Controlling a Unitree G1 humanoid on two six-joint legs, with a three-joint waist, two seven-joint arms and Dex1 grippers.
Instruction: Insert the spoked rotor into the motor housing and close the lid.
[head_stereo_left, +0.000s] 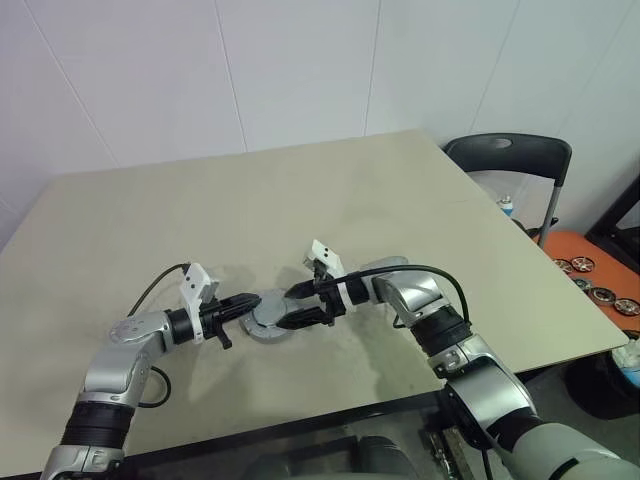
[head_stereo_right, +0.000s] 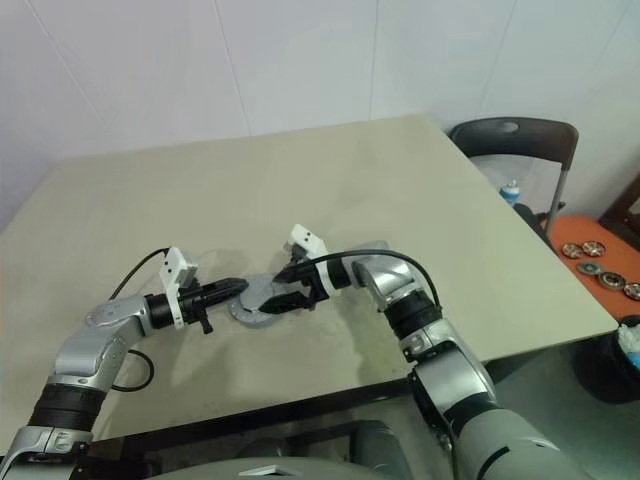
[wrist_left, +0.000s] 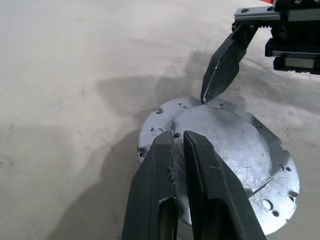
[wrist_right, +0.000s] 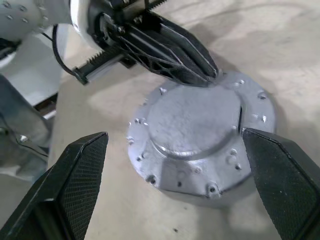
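On table (head_stereo_left: 330, 200), lid (wrist_right: 195, 140), right gripper (wrist_right: 180, 185) agape

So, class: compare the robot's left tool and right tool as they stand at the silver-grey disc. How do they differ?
The left tool is shut, its fingers pressed together; the right tool is open, its fingers spread wide. The left tool's tips rest on the rim of the silver-grey disc; the right tool's fingers stand either side of it, apart from it. They approach from opposite sides. Both have black fingers.
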